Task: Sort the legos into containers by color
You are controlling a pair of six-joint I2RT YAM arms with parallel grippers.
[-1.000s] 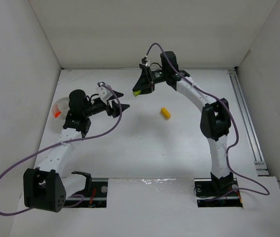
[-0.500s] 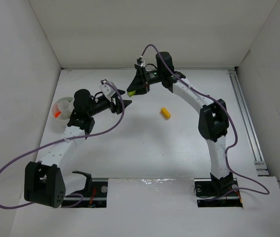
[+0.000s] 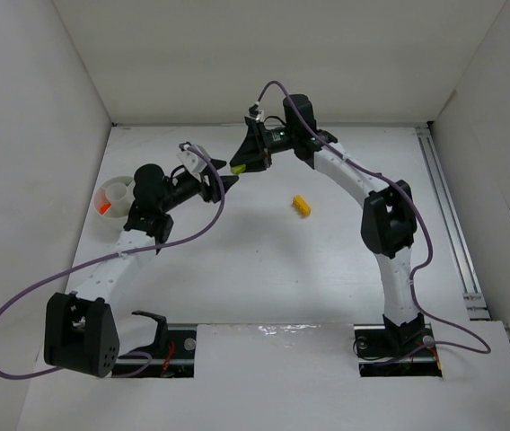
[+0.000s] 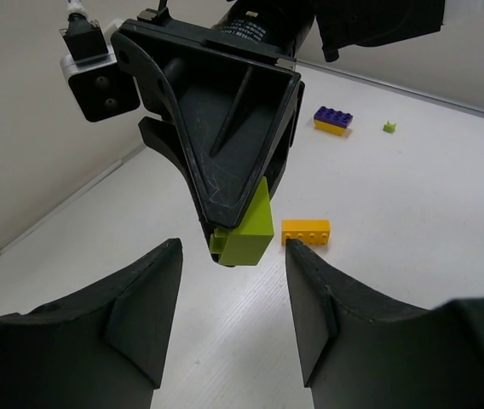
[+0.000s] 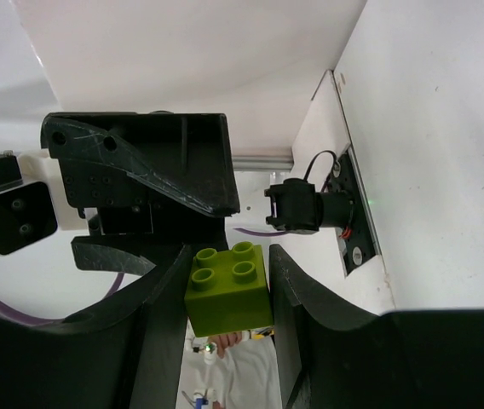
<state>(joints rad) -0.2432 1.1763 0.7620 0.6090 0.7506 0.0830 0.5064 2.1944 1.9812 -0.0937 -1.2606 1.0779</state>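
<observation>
My right gripper (image 5: 229,294) is shut on a lime lego (image 5: 227,290), studs facing its camera, held above the table at the back middle (image 3: 236,167). My left gripper (image 4: 232,294) points straight at it, open, nothing between its fingers (image 4: 140,315); the lime lego (image 4: 246,230) hangs just beyond their tips. A yellow lego (image 3: 302,206) lies on the table right of both grippers. The white bowl (image 3: 111,189), one of the containers, stands at the left with an orange-red piece (image 3: 102,208) inside. A purple-on-yellow lego (image 4: 333,120) and a tiny green piece (image 4: 389,127) lie farther off.
White walls enclose the table on the left, back and right. A metal rail (image 3: 448,215) runs along the right edge. Purple cables (image 3: 183,238) loop off both arms.
The right gripper carried the lime lego left toward the left gripper. The left arm moved only a little, and the two grippers face each other closely.
</observation>
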